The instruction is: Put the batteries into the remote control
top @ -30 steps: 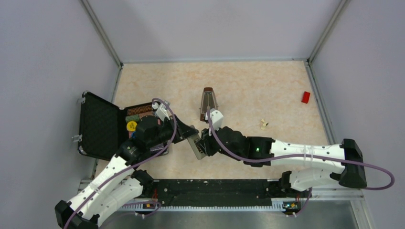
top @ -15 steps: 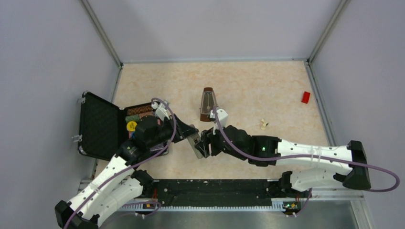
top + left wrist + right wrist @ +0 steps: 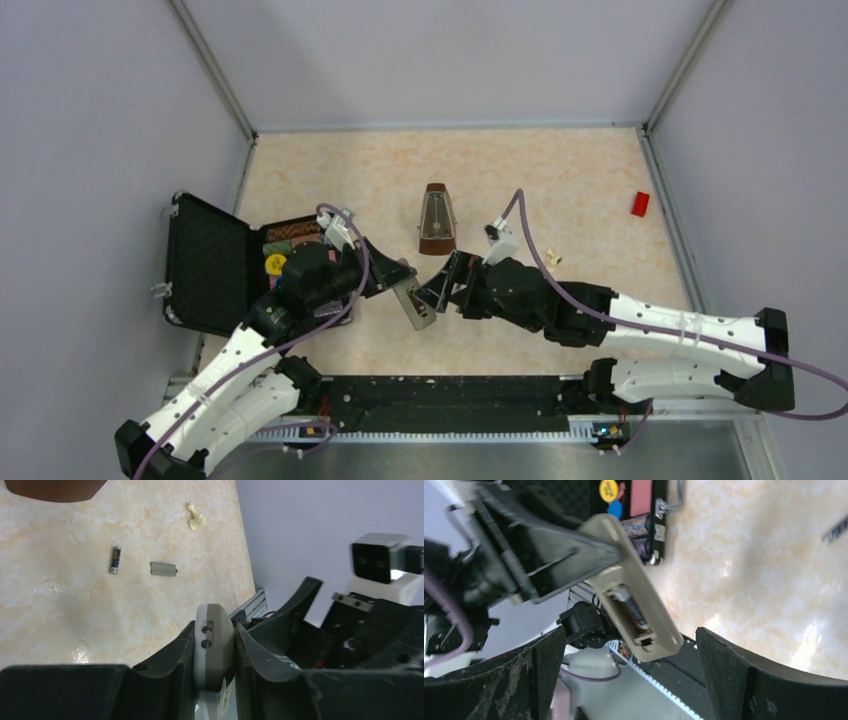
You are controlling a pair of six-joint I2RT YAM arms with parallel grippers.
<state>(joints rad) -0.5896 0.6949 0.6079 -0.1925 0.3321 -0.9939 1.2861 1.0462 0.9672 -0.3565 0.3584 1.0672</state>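
Note:
My left gripper (image 3: 398,287) is shut on the remote control (image 3: 415,305), holding it above the table near the front middle. The remote's rounded end (image 3: 214,650) is pinched between the left fingers. In the right wrist view its grey back (image 3: 651,610) faces me with the compartment open and one battery (image 3: 630,606) lying inside. Another battery (image 3: 115,560) lies on the table next to the small grey cover (image 3: 163,569). My right gripper (image 3: 447,283) stands open just right of the remote, nothing between its fingers (image 3: 729,670).
A brown metronome (image 3: 436,220) stands behind the grippers. An open black case (image 3: 210,265) with small items lies at the left. A pale chess piece (image 3: 551,260) and a red block (image 3: 640,204) lie to the right.
My right gripper has opened wide and drawn back to the right, away from the remote. The left arm and the remote have stayed still.

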